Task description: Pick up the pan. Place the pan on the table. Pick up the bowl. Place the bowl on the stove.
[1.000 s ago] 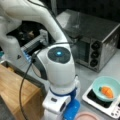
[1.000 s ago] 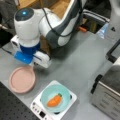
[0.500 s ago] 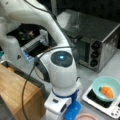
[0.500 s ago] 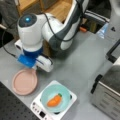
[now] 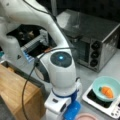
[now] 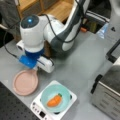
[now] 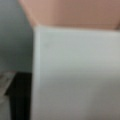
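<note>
The pink pan [image 6: 25,82] lies flat on the grey table [image 6: 82,65] at a front view's left, and its rim [image 5: 86,116] also shows at a front view's bottom edge. My gripper [image 6: 32,68] is low over the pan's near edge, where the handle is; the wrist body hides the fingers. In the wrist view a white part of my gripper fills most of the picture, with the pink pan [image 7: 70,12] above it. The turquoise bowl [image 6: 55,97] sits on the white stove [image 6: 37,110] with an orange carrot [image 6: 54,100] inside; both front views show this [image 5: 106,88].
A steel toaster oven [image 5: 97,42] with black knobs stands behind the stove, also seen at a front view's right [image 6: 107,92]. A wooden counter [image 5: 17,92] lies beside the arm. The arm's cable [image 5: 27,85] loops over the counter.
The gripper has stayed closed on the pan's handle over the last second. The pan has moved slightly with it; bowl and stove have not moved.
</note>
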### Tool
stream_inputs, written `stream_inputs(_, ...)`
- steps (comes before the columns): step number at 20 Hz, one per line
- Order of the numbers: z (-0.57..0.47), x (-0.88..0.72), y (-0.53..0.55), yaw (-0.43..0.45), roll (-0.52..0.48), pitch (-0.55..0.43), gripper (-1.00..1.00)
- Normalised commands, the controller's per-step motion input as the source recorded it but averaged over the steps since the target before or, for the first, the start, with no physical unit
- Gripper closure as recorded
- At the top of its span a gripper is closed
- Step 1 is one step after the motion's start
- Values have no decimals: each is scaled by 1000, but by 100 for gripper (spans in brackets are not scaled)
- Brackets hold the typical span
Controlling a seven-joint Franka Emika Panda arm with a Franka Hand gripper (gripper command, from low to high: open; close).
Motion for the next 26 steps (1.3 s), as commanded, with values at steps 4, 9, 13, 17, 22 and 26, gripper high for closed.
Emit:
stream_inputs(4, -146, -74, 92, -119, 79, -186, -100)
stream_inputs(9, -120, -67, 125, -126, 104, -155, -100)
stream_inputs(13, -85, -50, 102, -140, 112, -143, -100)
stream_inputs(17, -58, -50, 55, -152, 111, -131, -100)
stream_inputs(22, -32, -42, 41, -157, 119, -124, -100)
stream_inputs(26, -31, -36, 56, -155, 127, -120, -100)
